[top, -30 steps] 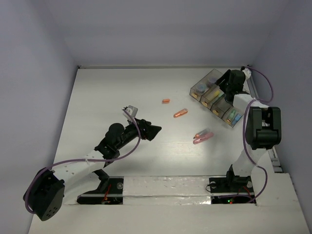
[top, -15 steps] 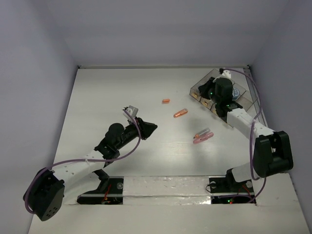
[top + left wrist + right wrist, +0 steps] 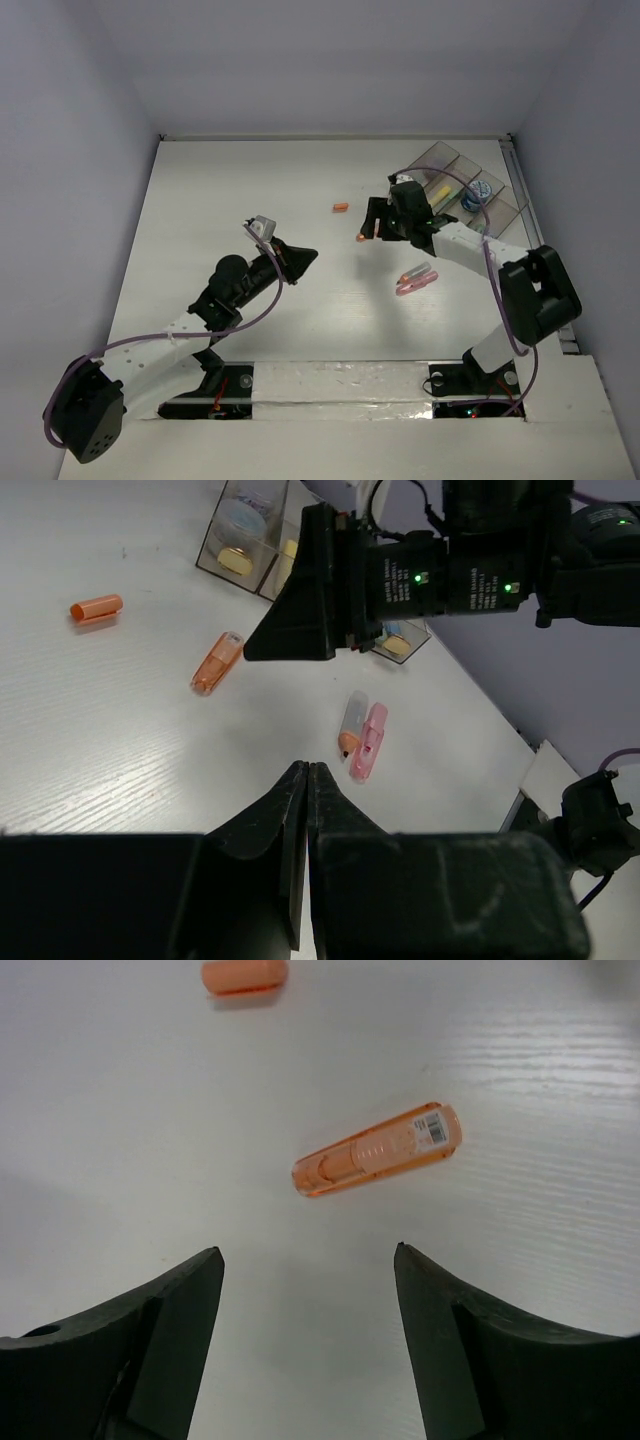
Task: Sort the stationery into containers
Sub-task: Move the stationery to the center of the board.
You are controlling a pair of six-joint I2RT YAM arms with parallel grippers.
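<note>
Left gripper, seen on my wrist cam: fingers pressed together, nothing btwn them, held off the white table. Ahead of those tips and well to their left lies a short orange stub, alone on the tabletop. Closer in, also left of the tips, an orange stick lies at a slant. Right gripper hangs over that stick w/ fingers spread wide and gripping nothing. On its own cam the stick lies flat just beyond the tips, in line w/ the gap, touching neither finger, barcode label at the end toward the right finger. The stub sits farther out on the left-finger side.

Just ahead of my left tips, slightly right, a pink stick and a clear stick w/ orange tip lie side by side, touching or nearly so. The containers stand behind the right fingers, w/ yellow pieces and bluish rolls inside.
</note>
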